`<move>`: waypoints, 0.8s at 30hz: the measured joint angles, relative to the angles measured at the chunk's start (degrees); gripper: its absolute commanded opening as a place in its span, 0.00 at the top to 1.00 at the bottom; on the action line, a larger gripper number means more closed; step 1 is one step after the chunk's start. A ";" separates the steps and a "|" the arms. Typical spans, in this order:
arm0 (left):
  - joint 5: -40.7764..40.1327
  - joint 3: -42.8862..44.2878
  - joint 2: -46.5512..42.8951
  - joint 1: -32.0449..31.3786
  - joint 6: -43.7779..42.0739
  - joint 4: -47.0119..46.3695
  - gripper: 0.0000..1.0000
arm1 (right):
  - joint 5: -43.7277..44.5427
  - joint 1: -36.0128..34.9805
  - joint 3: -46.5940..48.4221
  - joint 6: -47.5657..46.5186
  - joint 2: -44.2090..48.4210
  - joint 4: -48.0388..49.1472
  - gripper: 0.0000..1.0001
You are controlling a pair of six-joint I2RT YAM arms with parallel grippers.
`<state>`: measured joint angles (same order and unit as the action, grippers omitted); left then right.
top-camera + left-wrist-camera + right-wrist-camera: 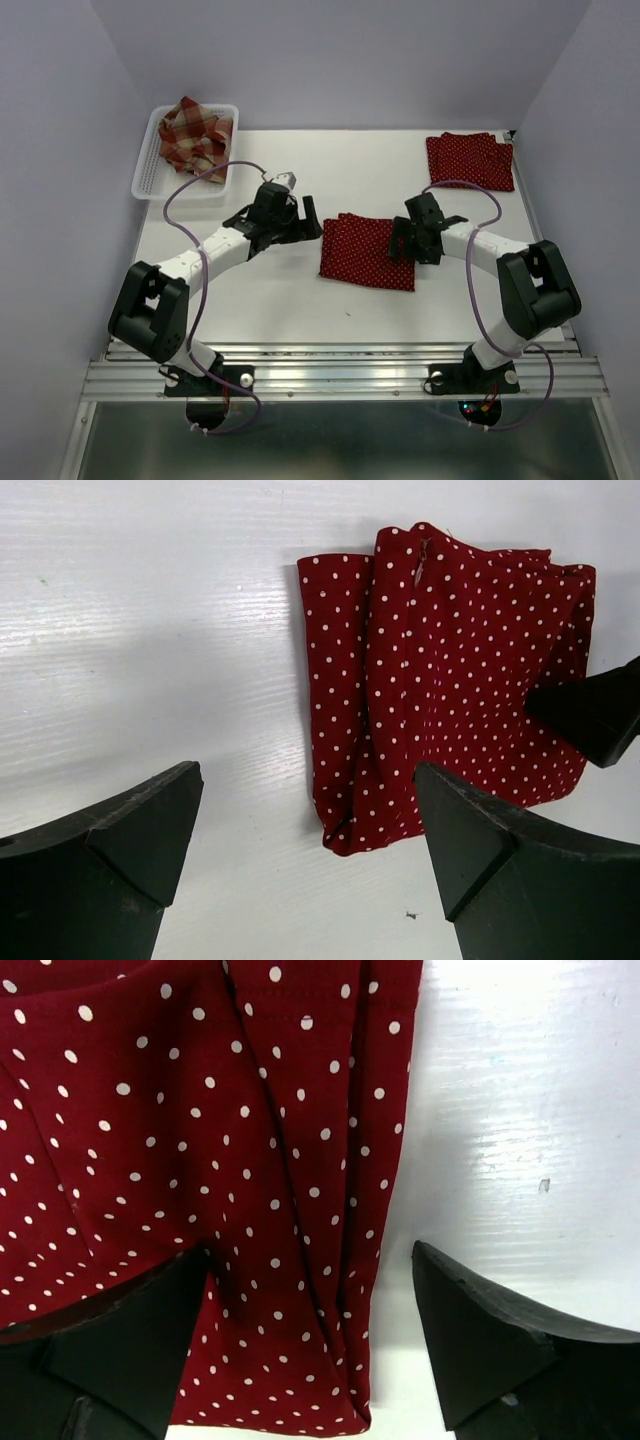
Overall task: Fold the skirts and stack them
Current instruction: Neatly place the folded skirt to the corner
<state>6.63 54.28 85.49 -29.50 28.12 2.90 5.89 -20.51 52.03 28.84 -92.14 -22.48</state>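
The middle polka-dot skirt (367,252) lies flat at the centre of the white worktop (250,290), a dark red cloth with small white dots, gathered into a roughly rectangular shape with long creases and overlapping layers showing along its length. In the left wrist view the same skirt (450,670) shows a rumpled, slightly curled corner at its near end.

The right end effector (405,245) is at the skirt's right edge with its fingers apart. In the right wrist view (310,1350) one finger (120,1350) stands over the dotted cloth (200,1110) and the other over bare worktop (520,1110), so the skirt's hem runs between them. Whether either finger touches the cloth cannot be told.

The left end effector (308,222) is just beside the skirt's left edge, fingers spread wide and holding nothing. Its own camera (310,860) shows bare worktop (150,630) between its fingers, the skirt ahead of them, and the tip of the right end effector (595,715) resting over the cloth's far side.

A second skirt of the same fabric, the far polka-dot skirt (470,160), lies spread flat at the far right corner of the worktop, well apart from both arms. The plaid skirt (195,133), red and cream, sits crumpled inside the white slotted basket (150,170) at the far left corner.
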 measured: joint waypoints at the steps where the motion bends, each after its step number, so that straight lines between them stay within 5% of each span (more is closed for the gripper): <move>1: -0.13 -0.15 -0.20 0.00 0.00 0.13 0.01 | -0.37 0.00 0.00 -0.11 -0.15 0.46 0.26; 8: -1.49 -0.26 -1.05 0.00 0.11 1.31 0.01 | -2.40 0.31 0.26 -1.51 -1.40 2.19 0.82; 12: -2.47 -0.26 -1.60 0.00 0.37 1.55 0.01 | -3.21 0.46 2.82 -3.67 -3.48 2.71 1.00; 24: -5.95 -0.24 -1.79 1.60 0.57 3.04 0.01 | 7.67 0.46 22.97 -18.05 -11.91 1.77 0.99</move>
<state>0.69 54.04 83.70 -27.90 28.69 5.93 13.56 -20.05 75.00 10.79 -104.05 -20.71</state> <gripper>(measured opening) 0.986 0.097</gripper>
